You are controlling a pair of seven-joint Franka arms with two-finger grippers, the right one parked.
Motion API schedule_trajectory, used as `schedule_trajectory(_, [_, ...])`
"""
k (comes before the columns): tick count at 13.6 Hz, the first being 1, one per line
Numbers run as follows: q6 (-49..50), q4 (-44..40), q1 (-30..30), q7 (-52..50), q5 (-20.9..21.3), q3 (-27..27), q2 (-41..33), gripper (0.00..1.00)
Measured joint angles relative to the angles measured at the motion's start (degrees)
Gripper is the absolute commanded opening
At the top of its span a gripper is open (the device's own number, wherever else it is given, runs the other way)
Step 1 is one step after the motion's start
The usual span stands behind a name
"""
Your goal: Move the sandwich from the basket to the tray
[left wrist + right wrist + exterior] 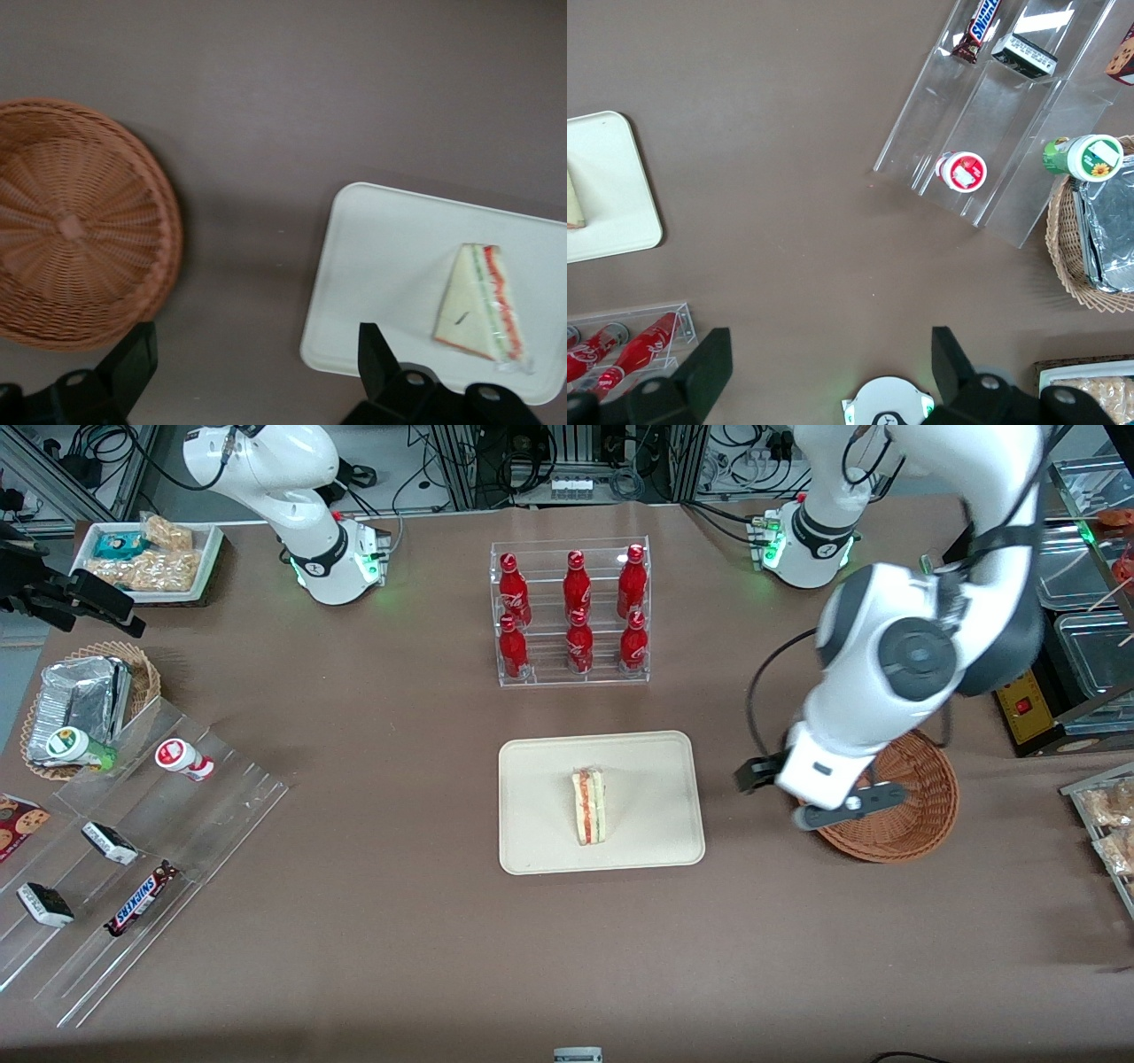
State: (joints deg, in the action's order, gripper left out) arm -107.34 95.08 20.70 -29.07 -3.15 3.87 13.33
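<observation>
Woven round basket (921, 806); wedge sandwich (589, 806) on smooth tray (656, 779); pincer (802, 797) wide between.

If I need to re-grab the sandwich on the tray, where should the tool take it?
Come straight down and pinch the sandwich across its two broad bread faces, near mid-length. It stands on edge on the tray, filling stripes up, so those faces are exposed. The tool hangs open, empty, above the basket rim.

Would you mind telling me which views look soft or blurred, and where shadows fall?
Left wrist view: soft; the open end effector hangs above bare table between the reddish-brown woven basket, which casts a dark shadow beside its rim, and the cream rectangular tray holding the triangular wrapped sandwich. Front view: sharper, evenly lit.
</observation>
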Motion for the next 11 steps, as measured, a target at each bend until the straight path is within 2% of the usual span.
schedule_trajectory(4, [5.92, 4.6, -8.28, 13.37, 0.0, 0.08, -7.68, 1.0])
schedule_trajectory(11, [12.21, 4.77, -19.28, 29.86, 0.0, -0.98, -14.56, 1.0])
